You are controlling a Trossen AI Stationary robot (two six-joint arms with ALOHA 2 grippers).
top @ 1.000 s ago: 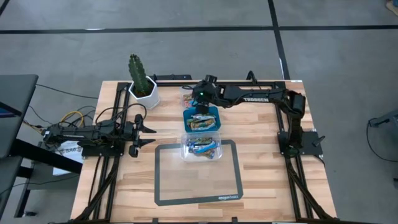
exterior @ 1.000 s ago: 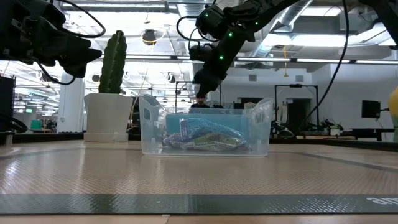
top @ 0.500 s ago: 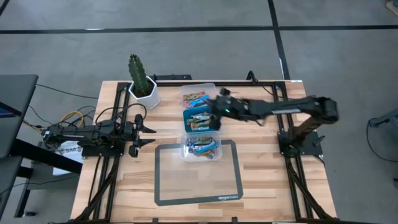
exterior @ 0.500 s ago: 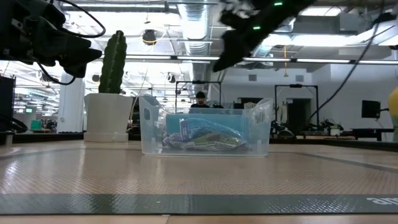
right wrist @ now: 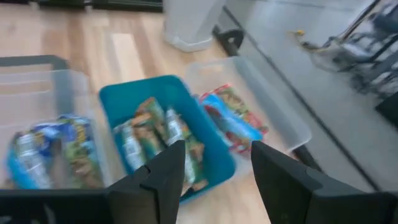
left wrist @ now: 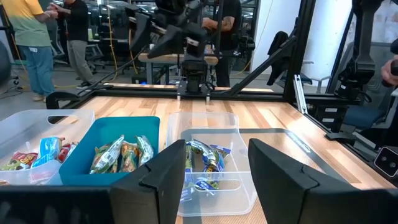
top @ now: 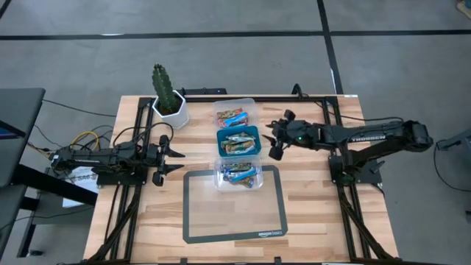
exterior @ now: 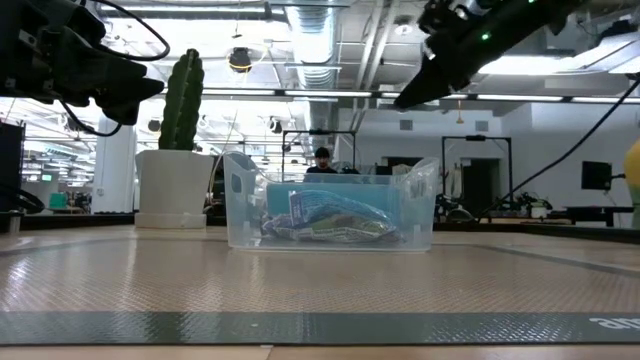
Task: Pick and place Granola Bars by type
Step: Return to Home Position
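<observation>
Right pincer (top: 274,141) released, empty, above worktop (top: 309,210), just right of blue tub (top: 218,140). Left pincer (top: 175,159) released, parked at left. Bars (top: 237,145) fill three tubs.

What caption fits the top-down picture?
Granola bars sorted into three tubs; the open right gripper hangs beside the blue tub, left gripper parked open.

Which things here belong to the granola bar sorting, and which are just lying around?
Job: granola bars; blue bin; far clear bin; near clear bin; right gripper, open beside blue bin; left gripper, open, waiting at left.
Lying about: cactus; mat.
</observation>
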